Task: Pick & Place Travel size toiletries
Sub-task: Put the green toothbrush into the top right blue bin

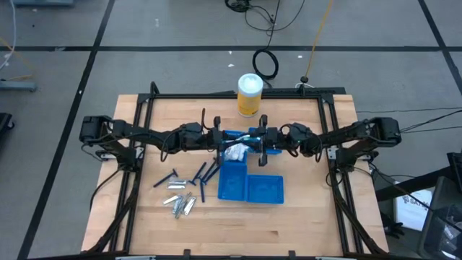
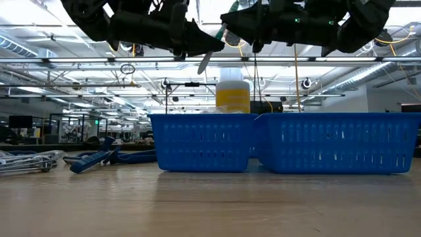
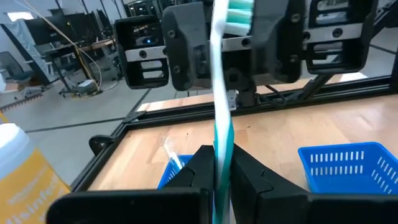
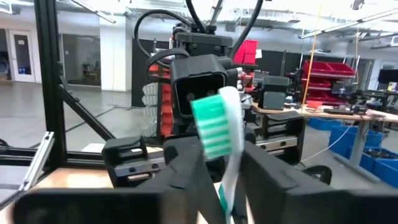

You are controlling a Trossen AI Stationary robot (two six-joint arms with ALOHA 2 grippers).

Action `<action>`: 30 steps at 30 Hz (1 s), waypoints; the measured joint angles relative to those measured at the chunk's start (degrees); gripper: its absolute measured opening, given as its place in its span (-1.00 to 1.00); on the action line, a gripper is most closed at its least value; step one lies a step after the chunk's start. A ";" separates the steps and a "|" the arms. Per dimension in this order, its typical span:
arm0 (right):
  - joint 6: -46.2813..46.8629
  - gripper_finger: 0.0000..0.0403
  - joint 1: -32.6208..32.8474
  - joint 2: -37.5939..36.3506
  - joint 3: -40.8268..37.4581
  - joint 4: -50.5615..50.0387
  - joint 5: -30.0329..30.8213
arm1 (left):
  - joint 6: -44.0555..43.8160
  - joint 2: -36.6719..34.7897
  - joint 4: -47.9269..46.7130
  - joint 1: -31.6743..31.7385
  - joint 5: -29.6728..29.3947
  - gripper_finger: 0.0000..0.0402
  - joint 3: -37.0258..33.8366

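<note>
A white and teal toothbrush point(image 1: 240, 135) hangs in the air between my two grippers, above the far end of the left blue tray point(image 1: 229, 184). My left gripper point(image 3: 222, 167) is shut on its handle. My right gripper point(image 4: 227, 171) faces it from the table's right, its fingers closing about the neck below the teal bristle head point(image 4: 214, 127). White packets point(image 1: 235, 152) lie in the left tray. Dark blue razor sticks point(image 1: 186, 175) and silvery tubes point(image 1: 180, 204) lie flat on the table left of the trays. My left gripper pinches the toothbrush's handle point(image 3: 221, 134) between its two fingers, coming level from the table's left, along the brush. The brush runs straight out past the fingertips toward the other gripper, clear of the tray. My right gripper has the toothbrush's neck point(image 4: 234, 158) between its two fingers, just below the bristle head, coming about level from the table's right. The head stands out behind the fingertips, bristles turned sideways.
A tall yellow canister point(image 1: 249, 94) with a white lid stands at the table's far edge, behind the grippers. A second blue tray point(image 1: 266, 190) adjoins the first on its right. A black frame point(image 1: 144, 108) rims the table. Bare wood lies at the near edge.
</note>
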 joint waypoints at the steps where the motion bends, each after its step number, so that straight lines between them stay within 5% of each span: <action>1: -0.61 -0.71 0.00 0.00 0.00 0.05 0.02 | -0.39 0.00 0.08 0.00 0.37 -0.88 0.00; 4: -1.58 -0.94 0.00 0.00 0.00 0.21 0.03 | -0.75 0.00 0.33 -0.04 0.83 -0.95 0.00; 8: -1.83 -0.93 0.00 -0.02 0.00 -0.14 0.02 | -1.17 0.04 0.30 -0.11 0.80 -0.94 0.00; 15: -4.14 -0.96 -0.68 -3.84 0.66 -7.80 1.24 | -6.66 -1.00 -1.16 -0.68 -8.22 -0.48 0.00; 23: -4.86 -0.97 -4.40 -16.13 7.73 -44.53 3.24 | -6.01 -2.51 -8.60 -0.60 -15.46 0.12 0.04; 30: -1.94 -0.96 -6.55 -19.52 11.17 -74.96 4.12 | -6.58 -2.45 -17.81 -0.59 -23.09 0.32 0.02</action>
